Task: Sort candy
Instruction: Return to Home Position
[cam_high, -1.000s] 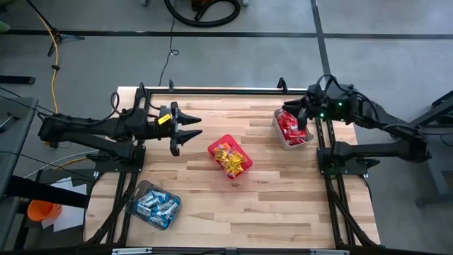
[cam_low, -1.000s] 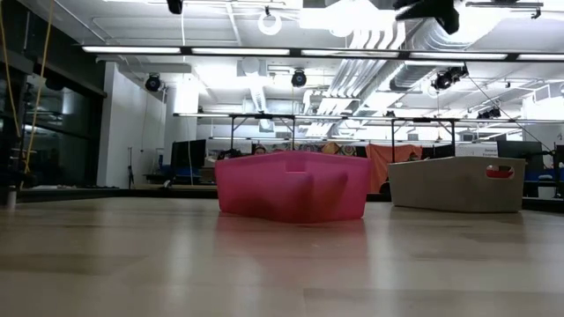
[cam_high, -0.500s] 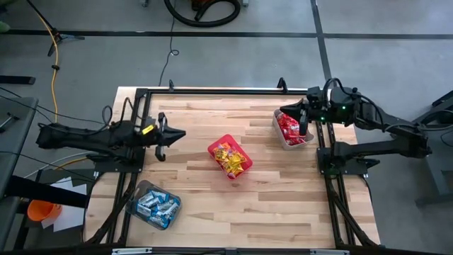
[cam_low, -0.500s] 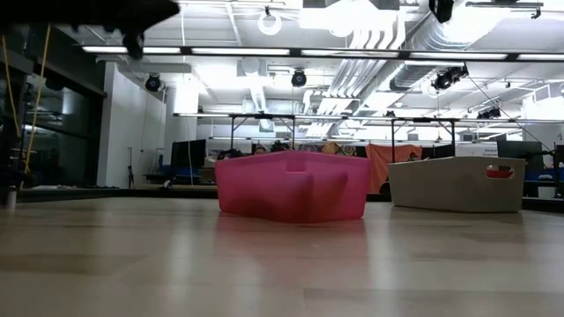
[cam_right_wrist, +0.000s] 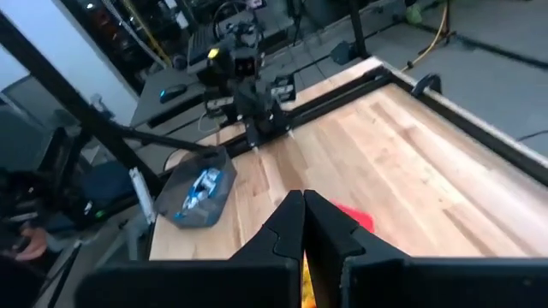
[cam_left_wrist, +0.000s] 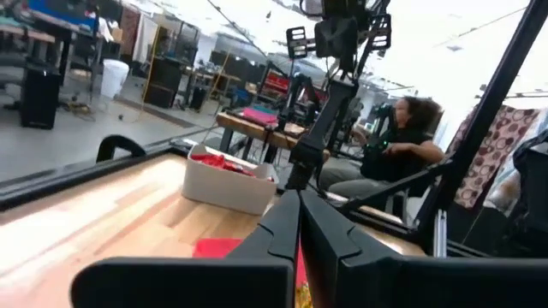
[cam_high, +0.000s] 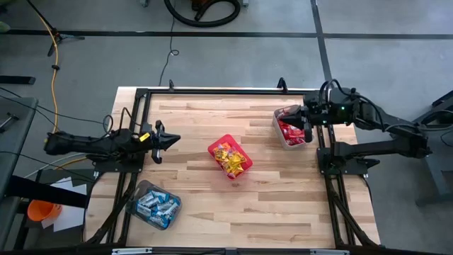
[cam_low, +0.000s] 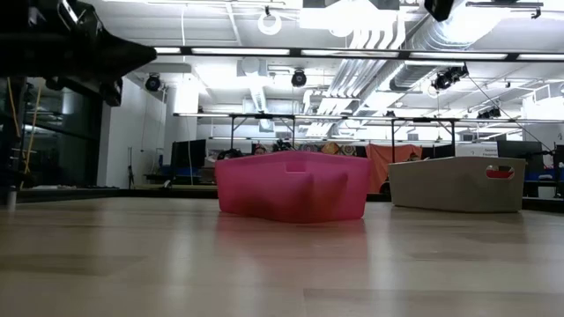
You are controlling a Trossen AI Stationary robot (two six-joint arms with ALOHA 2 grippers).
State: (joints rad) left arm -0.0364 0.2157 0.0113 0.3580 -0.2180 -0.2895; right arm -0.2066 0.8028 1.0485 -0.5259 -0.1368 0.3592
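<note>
candy packets, small, flat and shiny in their wrappers, lie sorted into three heaps, one kind to each container; the packets in each heap are too many and too small to count. yellow packets fill the red bin, an oblong box of thin translucent plastic with rounded corners, set cornerwise at the middle of the counter. red packets sit in the grey tub, an opaque oblong with slanted walls and a handle slot through which red shows in the low view; it stands by the right edge, toward the back right corner. blue-and-white packets lie in the clear tub at the front left corner. the counter is pale wood laid in long strips, framed by black metal rails.

two dark arms are in view. the left tool hangs over the left edge about midway along it, its two fingers pressed together and holding nothing. the right tool is above the grey tub's outer rim at the right edge, fingers likewise closed tip to tip and empty.
</note>
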